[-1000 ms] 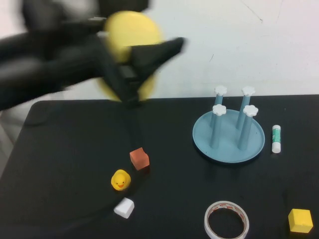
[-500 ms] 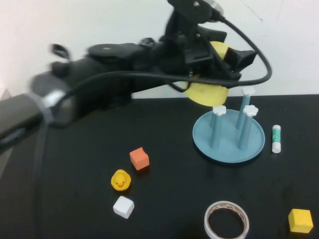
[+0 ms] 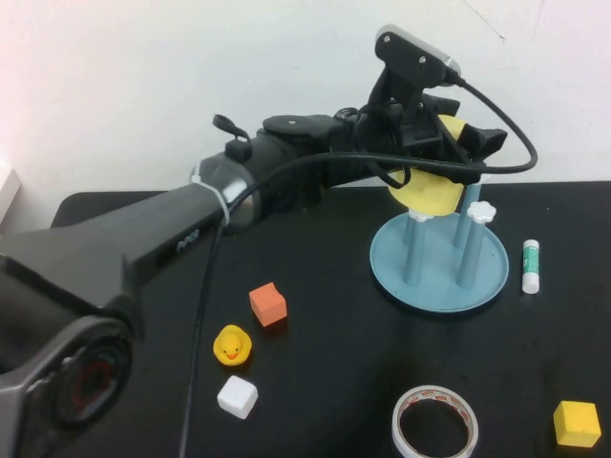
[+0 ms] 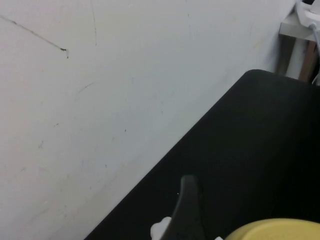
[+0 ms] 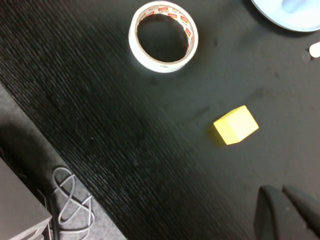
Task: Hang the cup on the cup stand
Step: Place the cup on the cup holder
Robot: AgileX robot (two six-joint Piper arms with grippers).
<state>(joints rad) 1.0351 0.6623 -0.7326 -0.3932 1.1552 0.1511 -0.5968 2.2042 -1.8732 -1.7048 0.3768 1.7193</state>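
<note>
My left gripper holds the yellow cup over the front left post of the cup stand, which has a round blue-grey base and blue posts with white flower caps. The cup's rim hides the back left post's cap. In the left wrist view one dark finger and a bit of the cup show. My right gripper is shut and empty above the table's front right, near the yellow cube; it is out of the high view.
On the black table lie an orange cube, a yellow rubber duck, a white cube, a white tape roll, a yellow cube and a white glue stick right of the stand.
My left arm swung from the far left to the right with the cup and is lowering it toward the stand's front left post. The table objects have not moved.
</note>
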